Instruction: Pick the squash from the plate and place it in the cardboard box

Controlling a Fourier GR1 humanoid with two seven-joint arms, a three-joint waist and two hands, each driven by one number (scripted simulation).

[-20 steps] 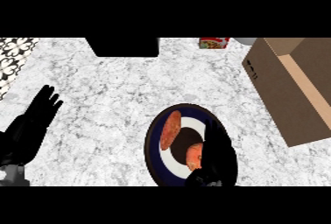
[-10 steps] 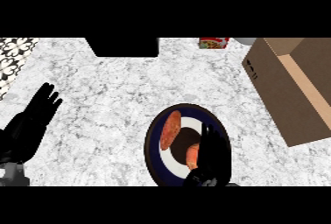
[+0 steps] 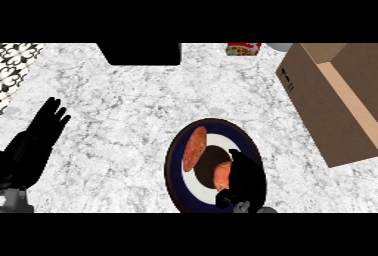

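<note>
A long orange-red thing and a round orange squash lie on a dark blue and white plate near the counter's front edge, the squash partly hidden. My right hand is over the plate's right half, fingers curled at the squash's right side. The cardboard box stands open at the right, apart from the plate. My left hand rests open at the left edge, fingers pointing up.
A black rectangular object sits at the counter's back edge. A small red packet lies beside the box's far corner. A patterned tile patch shows at the top left. Marbled counter spreads between the plate and box.
My right hand has drawn back toward the lower edge and its fingers have curled closer round the squash's right side. The left hand and the squash have not moved.
</note>
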